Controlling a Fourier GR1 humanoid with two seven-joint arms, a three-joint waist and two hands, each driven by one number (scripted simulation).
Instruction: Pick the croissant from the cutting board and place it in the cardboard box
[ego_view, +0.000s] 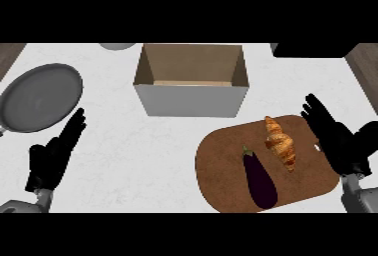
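A golden croissant (281, 143) lies on the brown cutting board (225, 170) at the lower right, next to a dark purple eggplant (259, 178). The open cardboard box (190, 100) stands behind the board, at the top centre, with nothing showing inside. My right hand (341, 144) hovers over the board's right edge, fingers straight and pointing up-left, a short way right of the croissant and apart from it. My left hand (53, 155) rests open at the lower left, fingers up, holding nothing.
A grey frying pan (38, 97) lies at the upper left, just beyond my left hand. A dark block (310, 50) sits at the top right corner and a grey round object (118, 46) at the top edge. White counter (140, 150) spreads between hands.
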